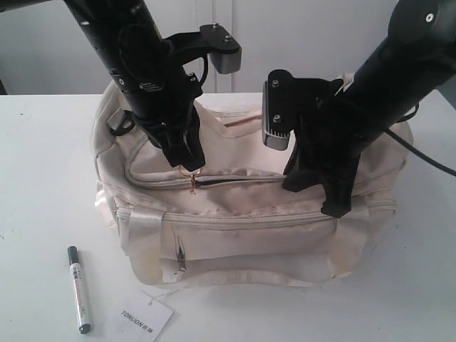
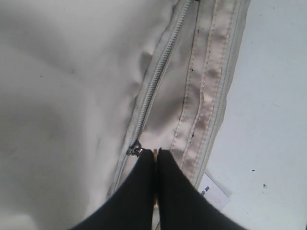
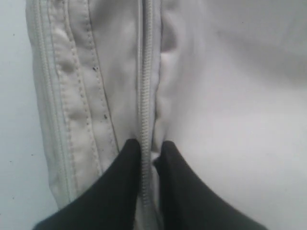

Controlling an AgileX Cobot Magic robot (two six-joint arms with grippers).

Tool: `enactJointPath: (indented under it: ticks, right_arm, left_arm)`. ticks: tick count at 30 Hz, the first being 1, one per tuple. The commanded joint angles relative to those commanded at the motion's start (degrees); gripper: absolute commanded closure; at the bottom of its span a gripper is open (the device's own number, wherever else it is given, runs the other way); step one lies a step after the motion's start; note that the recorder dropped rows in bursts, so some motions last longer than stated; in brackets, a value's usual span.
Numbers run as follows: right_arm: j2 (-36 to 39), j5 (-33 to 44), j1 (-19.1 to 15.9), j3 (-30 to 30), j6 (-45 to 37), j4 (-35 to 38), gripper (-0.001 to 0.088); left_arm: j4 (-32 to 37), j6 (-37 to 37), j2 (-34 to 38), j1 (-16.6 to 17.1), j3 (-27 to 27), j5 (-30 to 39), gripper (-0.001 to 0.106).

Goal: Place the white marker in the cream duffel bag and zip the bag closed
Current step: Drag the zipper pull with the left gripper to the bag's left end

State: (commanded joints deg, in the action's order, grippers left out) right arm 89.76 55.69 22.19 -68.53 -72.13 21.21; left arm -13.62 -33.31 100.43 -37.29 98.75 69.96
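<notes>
The cream duffel bag (image 1: pixel 242 214) lies in the middle of the white table. The white marker (image 1: pixel 78 288) lies on the table in front of the bag's left end, outside the bag and apart from both grippers. My left gripper (image 1: pixel 191 169) (image 2: pixel 156 152) is shut on the gold pull tab of the top zip, right beside the slider (image 2: pixel 134 150). My right gripper (image 1: pixel 320 194) (image 3: pixel 148 146) stands further right along the same zip (image 3: pixel 145 86), with its jaws closed narrowly on the zip seam. The teeth look meshed in both wrist views.
A white paper hang tag (image 1: pixel 146 315) lies by the table's front edge, right of the marker, and also shows beside the bag in the left wrist view (image 2: pixel 213 191). A front zip pocket (image 1: pixel 249 221) and satin strap handles (image 1: pixel 146 228) face the front. Bare table surrounds the bag.
</notes>
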Motion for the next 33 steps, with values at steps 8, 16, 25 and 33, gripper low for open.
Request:
enactJointPath:
  ticks: [8, 16, 25, 33]
  right_arm:
    - [-3.7, -1.9, 0.0, 0.0, 0.8, -0.1, 0.0868]
    - [-5.7, -2.5, 0.0, 0.0, 0.8, -0.2, 0.0868]
    - [-5.7, -3.3, 0.0, 0.0, 0.4, -0.5, 0.0868]
    - [-5.7, -3.3, 0.0, 0.0, 0.4, -0.7, 0.0868]
  left_arm:
    - [0.0, 0.0, 0.0, 0.0, 0.0, 0.0, 0.105]
    - [1.2, 0.0, 0.0, 0.0, 0.0, 0.0, 0.105]
    - [6.6, 0.4, 0.0, 0.0, 0.0, 0.0, 0.105]
    - [11.3, 3.3, 0.0, 0.0, 0.0, 0.0, 0.105]
